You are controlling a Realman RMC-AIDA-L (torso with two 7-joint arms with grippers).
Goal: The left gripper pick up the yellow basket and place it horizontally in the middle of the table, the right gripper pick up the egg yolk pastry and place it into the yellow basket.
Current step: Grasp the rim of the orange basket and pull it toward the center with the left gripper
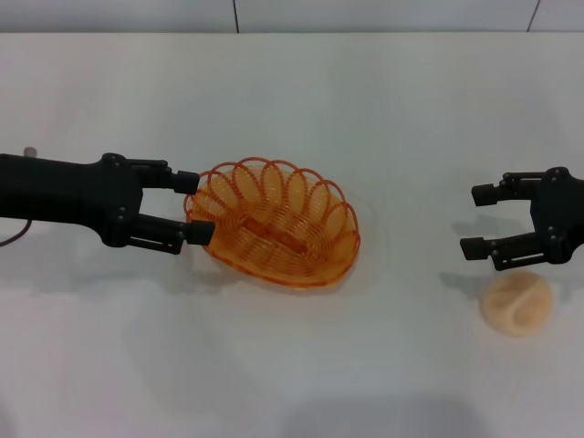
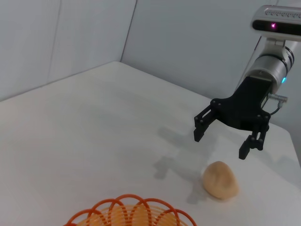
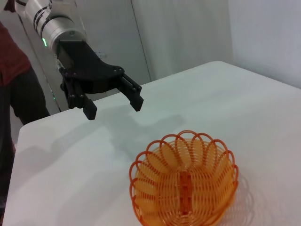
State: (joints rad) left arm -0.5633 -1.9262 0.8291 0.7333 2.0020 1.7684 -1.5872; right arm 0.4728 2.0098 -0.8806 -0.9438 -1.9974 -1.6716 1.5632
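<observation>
On the white tabletop [image 1: 292,383], the yellow basket [image 1: 274,222] lies flat near the middle, its looped rim facing up. The left claw [image 1: 193,205] reaches in from the left, fingers spread apart, their tips right at the basket's left rim. Well off to the right, the right claw [image 1: 479,219] hangs with its fingers parted, pointing toward the basket. The pastry [image 1: 517,306] sits on the tabletop just below that claw.

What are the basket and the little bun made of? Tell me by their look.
The yellow basket: seemingly thin coated wire or translucent plastic, glossy orange, judging by its looped rim and see-through ribs. The egg yolk pastry: apparently baked dough, though possibly a soft replica; matte pale peach with a creased top.
</observation>
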